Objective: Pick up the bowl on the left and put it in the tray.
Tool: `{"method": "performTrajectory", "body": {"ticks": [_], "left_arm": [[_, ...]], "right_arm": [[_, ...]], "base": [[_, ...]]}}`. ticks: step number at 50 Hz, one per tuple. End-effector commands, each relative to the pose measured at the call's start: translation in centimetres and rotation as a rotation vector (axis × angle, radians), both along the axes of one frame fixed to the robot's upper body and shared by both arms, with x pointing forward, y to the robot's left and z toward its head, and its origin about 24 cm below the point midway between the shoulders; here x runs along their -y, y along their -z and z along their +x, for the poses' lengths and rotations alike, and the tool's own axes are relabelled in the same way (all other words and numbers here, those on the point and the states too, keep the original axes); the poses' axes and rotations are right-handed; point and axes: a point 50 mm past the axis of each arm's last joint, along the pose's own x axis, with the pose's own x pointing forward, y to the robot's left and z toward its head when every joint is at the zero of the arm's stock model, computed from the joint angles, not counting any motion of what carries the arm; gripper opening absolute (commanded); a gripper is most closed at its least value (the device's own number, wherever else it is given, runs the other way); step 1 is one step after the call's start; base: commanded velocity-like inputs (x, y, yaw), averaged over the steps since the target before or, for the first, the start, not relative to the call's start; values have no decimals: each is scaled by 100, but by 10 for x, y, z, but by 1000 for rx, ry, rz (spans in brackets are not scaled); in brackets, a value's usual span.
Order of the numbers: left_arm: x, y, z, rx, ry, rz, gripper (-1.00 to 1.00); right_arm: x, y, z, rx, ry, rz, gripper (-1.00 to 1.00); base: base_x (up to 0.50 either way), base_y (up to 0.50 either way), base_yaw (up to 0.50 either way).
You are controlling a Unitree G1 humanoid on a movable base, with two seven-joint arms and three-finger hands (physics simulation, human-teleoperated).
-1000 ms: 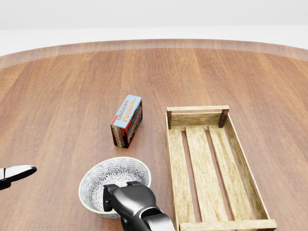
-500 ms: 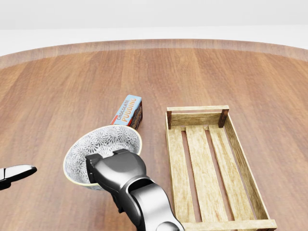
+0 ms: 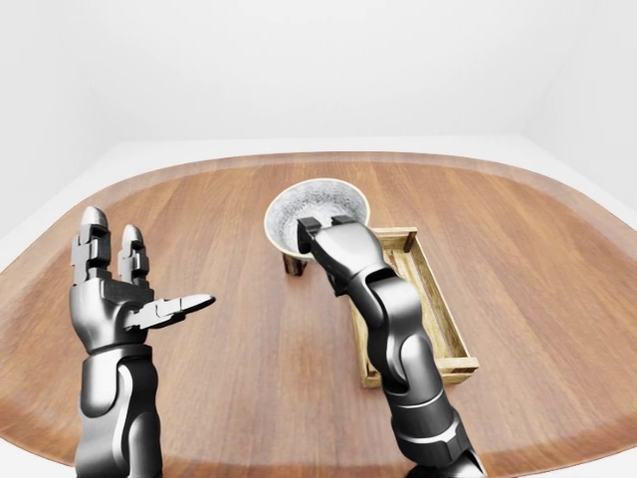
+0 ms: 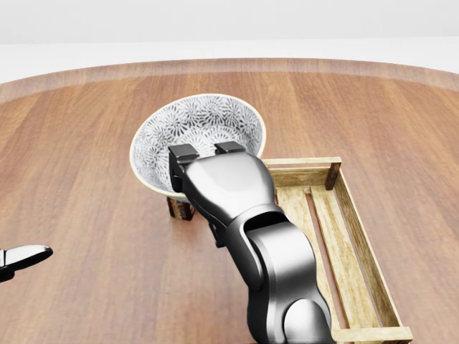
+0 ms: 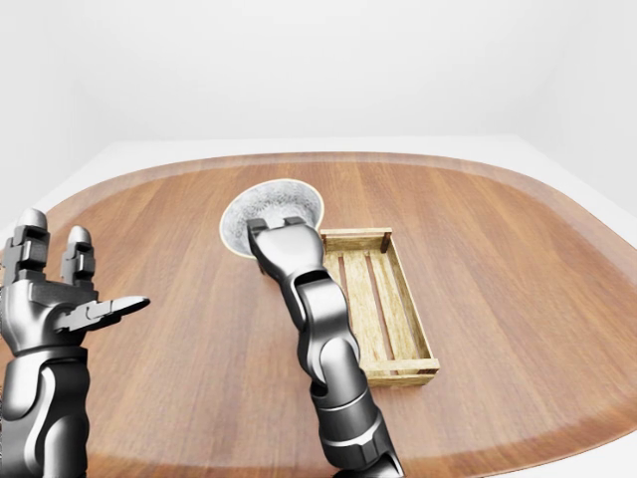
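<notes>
My right hand [image 4: 206, 155] is shut on the near rim of the grey patterned bowl [image 4: 197, 125]. It holds the bowl in the air, tilted with its inside toward the camera, left of the tray's far end. The wooden slatted tray [image 4: 358, 236] lies on the table in the right half of the head view; my right forearm hides part of it. My left hand [image 3: 139, 281] is raised at the left of the left-eye view, open and holding nothing. Only its thumb tip [image 4: 25, 256] shows in the head view.
A chocolate pudding box [image 4: 181, 208] stands under the raised bowl, with only its lower end showing. The brown wooden table [image 4: 86, 143] is wide and rounded. A white floor lies past its rim [image 3: 328, 156].
The right hand has lifted the bowl off the table and carried it up and to the right in the head view, toward the tray. The bowl now hides most of the pudding box. The left hand has not moved.
</notes>
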Motion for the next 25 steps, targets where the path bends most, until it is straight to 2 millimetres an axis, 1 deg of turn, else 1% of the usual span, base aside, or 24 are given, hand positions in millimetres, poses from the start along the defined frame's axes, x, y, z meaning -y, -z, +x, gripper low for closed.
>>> {"method": "performTrajectory", "body": {"ticks": [1, 10, 15, 25], "left_arm": [[2, 2, 2, -9, 5, 2, 100], [0, 0, 1, -1, -2, 2, 100], [2, 1, 0, -6, 1, 4, 100], [3, 2, 1, -12, 4, 7, 100]], "right_arm": [[38, -40, 5, 178, 119, 7, -100], [62, -49, 17, 200, 164, -12, -100], [68, -53, 18, 217, 172, -13, -100], [83, -47, 28, 161, 173, 2, -100]], "base": [[0, 0, 0], [0, 0, 0], [0, 0, 0], [0, 0, 0]]}}
